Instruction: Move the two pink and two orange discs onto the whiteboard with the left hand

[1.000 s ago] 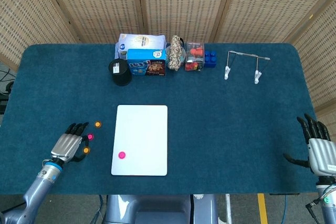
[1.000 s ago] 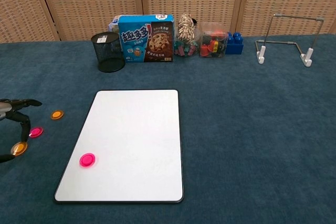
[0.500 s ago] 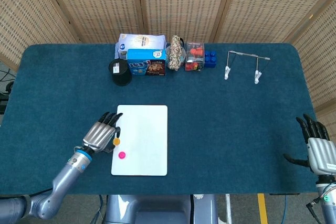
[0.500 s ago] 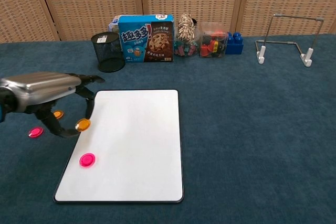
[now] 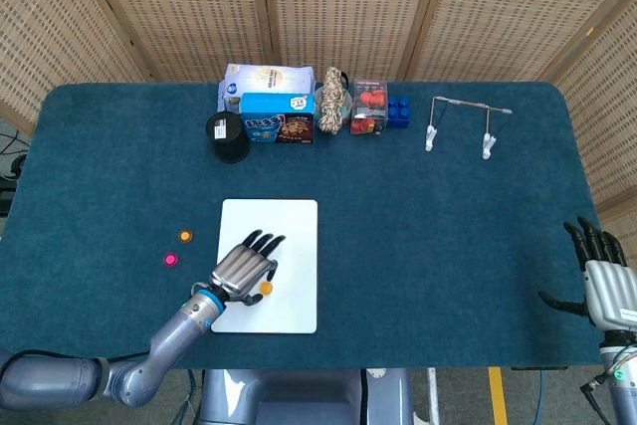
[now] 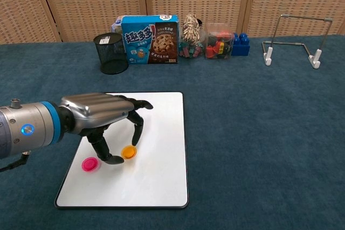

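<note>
My left hand (image 5: 244, 268) (image 6: 102, 112) hovers over the left part of the whiteboard (image 5: 296, 231) (image 6: 161, 181). It has let go of an orange disc (image 5: 266, 288) (image 6: 128, 152), which lies by its fingertips on the board's surface. One pink disc (image 6: 89, 164) lies on the board just left of the thumb; the head view hides it under my hand. A second orange disc (image 5: 185, 236) and a second pink disc (image 5: 170, 260) lie on the blue cloth left of the board. My right hand (image 5: 607, 281) rests open at the table's right edge.
Along the back stand a black mesh cup (image 5: 228, 136) (image 6: 111, 53), a cookie box (image 5: 279, 118) (image 6: 150, 39), a white bag (image 5: 269, 80), a clear tub of small toys (image 6: 218, 41) and blue bricks (image 6: 240, 44). A wire stand (image 5: 460, 121) (image 6: 294, 41) sits back right.
My left hand picked an orange disc off the cloth and carried it right, from the board's left edge onto the board near the pink disc. The right hand stayed still.
</note>
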### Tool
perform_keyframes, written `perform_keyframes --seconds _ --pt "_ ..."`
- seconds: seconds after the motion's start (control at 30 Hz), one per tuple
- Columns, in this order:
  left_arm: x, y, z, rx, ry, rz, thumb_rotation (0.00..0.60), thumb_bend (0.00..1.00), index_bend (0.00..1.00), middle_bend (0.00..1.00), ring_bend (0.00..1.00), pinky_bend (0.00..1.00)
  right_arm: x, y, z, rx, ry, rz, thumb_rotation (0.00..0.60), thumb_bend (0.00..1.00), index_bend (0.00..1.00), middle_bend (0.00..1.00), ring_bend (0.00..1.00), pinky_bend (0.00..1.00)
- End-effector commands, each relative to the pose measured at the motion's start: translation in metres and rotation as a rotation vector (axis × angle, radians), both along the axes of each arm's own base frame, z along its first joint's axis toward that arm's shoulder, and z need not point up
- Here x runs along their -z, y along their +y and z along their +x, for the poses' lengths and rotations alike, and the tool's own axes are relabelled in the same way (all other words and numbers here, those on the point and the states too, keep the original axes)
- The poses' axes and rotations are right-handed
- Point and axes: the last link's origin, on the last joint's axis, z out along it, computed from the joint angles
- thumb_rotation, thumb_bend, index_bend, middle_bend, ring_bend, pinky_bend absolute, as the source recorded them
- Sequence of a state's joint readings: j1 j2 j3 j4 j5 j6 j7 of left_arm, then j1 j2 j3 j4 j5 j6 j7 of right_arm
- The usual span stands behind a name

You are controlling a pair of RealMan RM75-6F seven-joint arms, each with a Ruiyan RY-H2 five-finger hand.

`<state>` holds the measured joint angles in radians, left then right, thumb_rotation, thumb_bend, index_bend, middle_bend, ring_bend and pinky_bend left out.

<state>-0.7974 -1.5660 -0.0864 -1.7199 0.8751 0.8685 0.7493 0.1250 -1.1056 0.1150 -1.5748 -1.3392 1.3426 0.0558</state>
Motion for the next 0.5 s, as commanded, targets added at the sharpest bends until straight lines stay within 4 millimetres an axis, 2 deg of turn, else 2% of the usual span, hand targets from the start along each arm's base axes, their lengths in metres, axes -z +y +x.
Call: perform_keyframes --seconds 0.03,0.23,0.37,0.5 --pt "-0.002 0.005 -0.003 0.001 0.003 0.013 0.600 0.24 0.33 0.00 0.00 0.00 0.000 0.000 0.000 0.001 0.001 0.001 0.600 0.03 0.00 0.00 0.00 0.00" --pt "-0.028 0.025 -0.025 -0.037 -0.006 0.111 0.600 0.26 0.33 0.00 0.00 0.00 0.000 0.000 0.000 0.002 -0.002 0.002 0.600 0.03 0.00 0.00 0.00 0.00" --pt "-0.052 0.037 -0.058 -0.091 0.036 0.173 0.600 0.28 0.34 0.00 0.00 0.00 0.000 0.000 0.000 0.004 0.000 0.005 0.600 0.03 0.00 0.00 0.00 0.00" --pt "-0.067 0.049 -0.090 -0.165 0.052 0.229 0.600 0.29 0.35 0.00 0.00 0.00 0.001 0.000 0.000 0.005 0.002 0.008 0.600 0.03 0.00 0.00 0.00 0.00"
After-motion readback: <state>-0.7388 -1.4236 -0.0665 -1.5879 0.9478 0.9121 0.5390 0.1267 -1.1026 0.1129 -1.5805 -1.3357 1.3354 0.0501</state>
